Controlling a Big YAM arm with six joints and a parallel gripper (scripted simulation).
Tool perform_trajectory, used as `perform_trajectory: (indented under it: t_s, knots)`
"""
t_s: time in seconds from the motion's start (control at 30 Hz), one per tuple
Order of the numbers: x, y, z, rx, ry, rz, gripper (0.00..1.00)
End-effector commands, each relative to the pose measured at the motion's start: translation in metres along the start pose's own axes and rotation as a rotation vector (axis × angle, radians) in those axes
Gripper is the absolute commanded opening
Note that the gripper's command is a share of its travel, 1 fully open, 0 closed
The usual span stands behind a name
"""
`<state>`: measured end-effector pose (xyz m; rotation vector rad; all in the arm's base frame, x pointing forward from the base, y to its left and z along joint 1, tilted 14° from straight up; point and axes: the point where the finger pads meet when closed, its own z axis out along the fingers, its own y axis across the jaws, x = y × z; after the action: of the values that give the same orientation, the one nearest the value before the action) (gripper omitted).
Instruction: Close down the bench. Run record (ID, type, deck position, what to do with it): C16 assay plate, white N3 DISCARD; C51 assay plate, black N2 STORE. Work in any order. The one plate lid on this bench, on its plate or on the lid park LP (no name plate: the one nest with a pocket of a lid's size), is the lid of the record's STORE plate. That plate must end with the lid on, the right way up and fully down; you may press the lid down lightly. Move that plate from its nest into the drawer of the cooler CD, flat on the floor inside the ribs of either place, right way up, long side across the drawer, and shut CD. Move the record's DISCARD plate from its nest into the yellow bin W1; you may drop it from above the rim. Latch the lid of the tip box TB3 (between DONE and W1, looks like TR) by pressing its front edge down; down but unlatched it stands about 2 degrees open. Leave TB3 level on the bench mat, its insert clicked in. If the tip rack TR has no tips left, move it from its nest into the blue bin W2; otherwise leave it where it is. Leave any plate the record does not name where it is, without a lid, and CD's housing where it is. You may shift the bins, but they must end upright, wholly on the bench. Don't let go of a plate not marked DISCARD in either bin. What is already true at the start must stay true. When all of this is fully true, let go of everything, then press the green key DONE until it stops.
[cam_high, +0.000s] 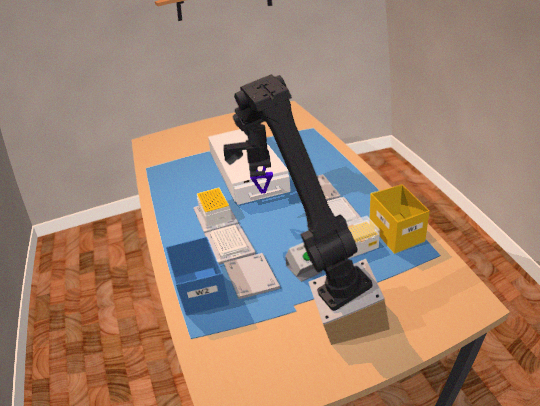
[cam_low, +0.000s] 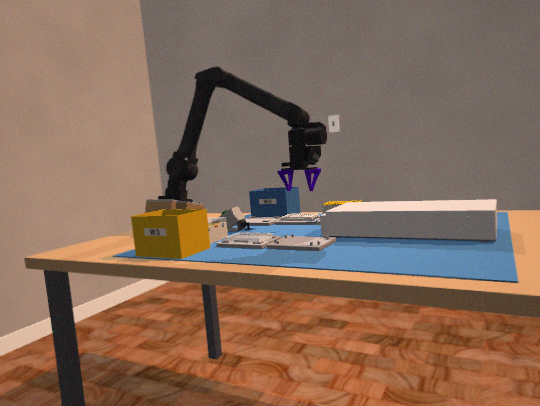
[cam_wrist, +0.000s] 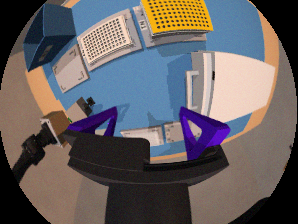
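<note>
My gripper (cam_high: 261, 183) (cam_low: 299, 181) (cam_wrist: 148, 110) is open and empty. It hangs above the front end of the white cooler CD (cam_high: 240, 160) (cam_low: 410, 219) (cam_wrist: 236, 90), whose drawer front (cam_high: 262, 192) looks flush with the housing. A white assay plate (cam_high: 229, 240) (cam_wrist: 109, 38) lies in its nest left of my gripper. The tip rack TR (cam_high: 211, 200) (cam_wrist: 178, 15) behind it shows a full yellow top. No black plate and no loose lid are in view. The tip box TB3 (cam_high: 364, 234) stands beside the yellow bin W1 (cam_high: 399, 217) (cam_low: 171, 232). The green key DONE (cam_high: 305, 256) is partly hidden by the arm.
The blue bin W2 (cam_high: 195, 272) (cam_low: 274, 201) (cam_wrist: 48, 30) stands at the front left of the blue mat (cam_high: 270, 225). An empty nest (cam_high: 251, 274) lies beside it. Two more flat nests (cam_high: 327, 187) (cam_high: 344, 207) lie right of the arm. The arm's base (cam_high: 347, 300) stands at the front.
</note>
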<state>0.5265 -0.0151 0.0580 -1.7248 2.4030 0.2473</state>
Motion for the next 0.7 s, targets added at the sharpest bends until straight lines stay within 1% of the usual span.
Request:
perform_trajectory:
  t_s: [0.0, 0.1, 0.17, 0.43, 0.5, 0.53, 0.57, 0.67]
  knots:
    - [-0.016, -0.004, -0.023, 0.061, -0.019, 0.124, 1.0]
    - [-0.024, 0.006, -0.023, 0.054, -0.02, 0.226, 1.0]
    - [-0.031, 0.01, -0.023, 0.059, -0.025, 0.291, 1.0]
    - [-0.054, 0.033, -0.022, 0.053, -0.035, 0.558, 1.0]
    - [-0.054, 0.033, -0.022, 0.053, -0.035, 0.558, 1.0]
    - [-0.059, 0.028, -0.029, 0.066, -0.045, 0.591, 1.0]
    - [-0.06, 0.038, -0.021, 0.053, -0.038, 0.624, 1.0]
    - [-0.068, 0.047, -0.021, 0.046, -0.037, 0.726, 1.0]
